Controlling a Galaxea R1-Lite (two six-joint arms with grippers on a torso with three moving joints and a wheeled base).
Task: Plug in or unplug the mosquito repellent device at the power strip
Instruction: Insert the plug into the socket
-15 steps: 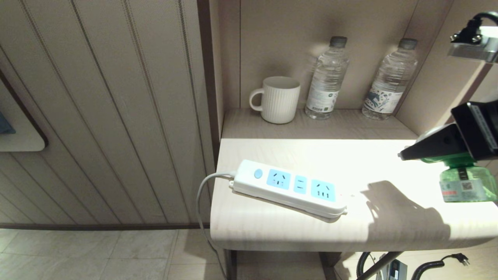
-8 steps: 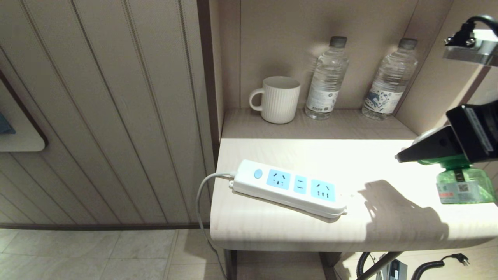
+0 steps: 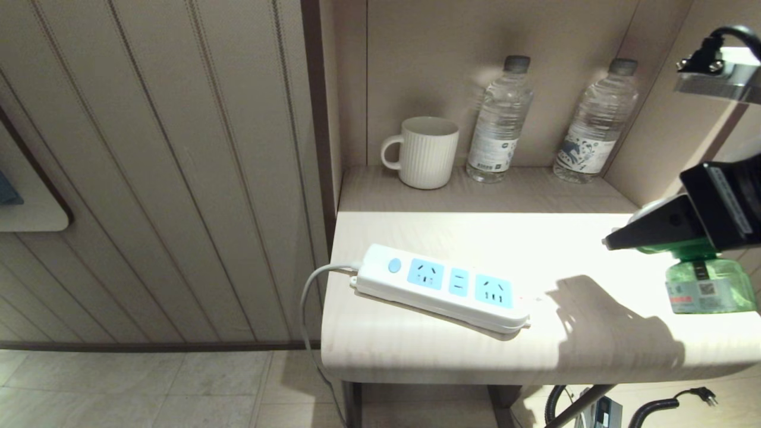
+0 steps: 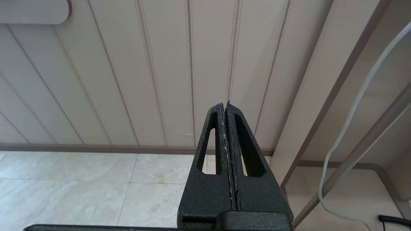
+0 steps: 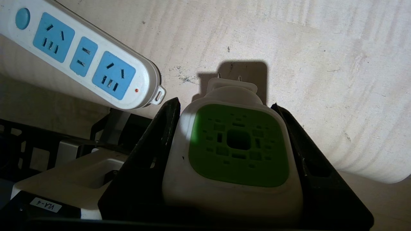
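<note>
One strip [image 3: 443, 287] lies flat on the pale table [image 3: 416, 351], set at a slant near the table's front left part. It carries three light-blue socket panels, two large and one narrow between them, and one blue oval button at its left end. One white cord [image 3: 309, 297] leaves that end and hangs down over the table's edge. All three panels are bare; nothing is plugged in

One device [image 3: 704, 279] is at the far right of the head view, above the table's right end and well apart from the strip. The right gripper [image 3: 660, 229] holds it: its two black fingers [image 5: 151, 154] press on the two sides of the white head, so the jaws are pinching the device. In the right wrist view the head's green face [image 5: 237, 146] shows between the fingers, and two metal prongs stick out at the far end, toward the table. The green bottle hangs below the head in the head view. The gripper and device throw one dark shadow on the table, to the right of the strip

On the shelf [image 3: 523, 190] behind the table stand one white ribbed mug [image 3: 425, 151] and two clear water bottles [image 3: 500, 122], all upright, the mug to the left of both

The left gripper [image 4: 224, 106] is out of the head view; its own camera shows its two fingers pressed together, holding nothing, pointed at a panelled wall and tiled floor
</note>
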